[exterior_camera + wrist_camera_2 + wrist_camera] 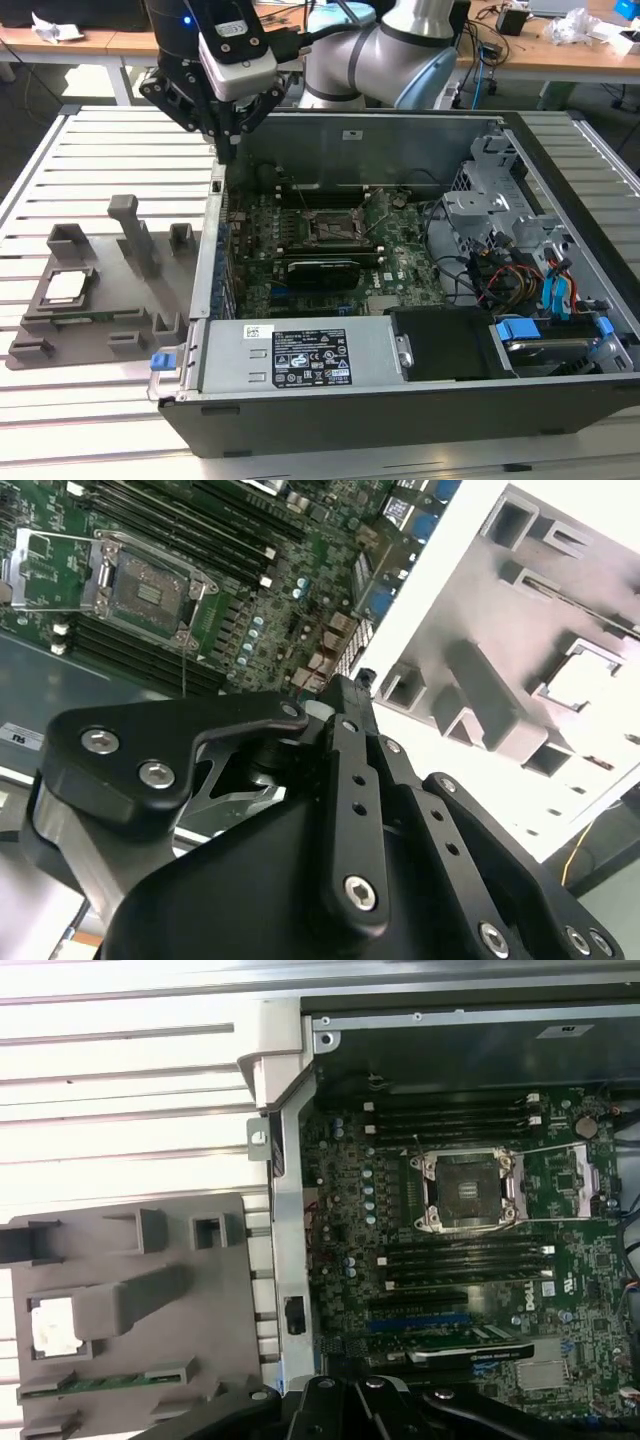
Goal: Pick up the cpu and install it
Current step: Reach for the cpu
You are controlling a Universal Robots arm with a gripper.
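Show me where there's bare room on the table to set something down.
The table is bare between the holder and its far edge, and along the near edge in front of the holder. The holder carries the cpu. The case is crowded with board, cables and drives, with the gripper above its wall.

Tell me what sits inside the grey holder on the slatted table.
The cpu lies in a square pocket of the grey holder, and a green strip sits in a slot along one edge. Whatever is beneath the cpu is covered.
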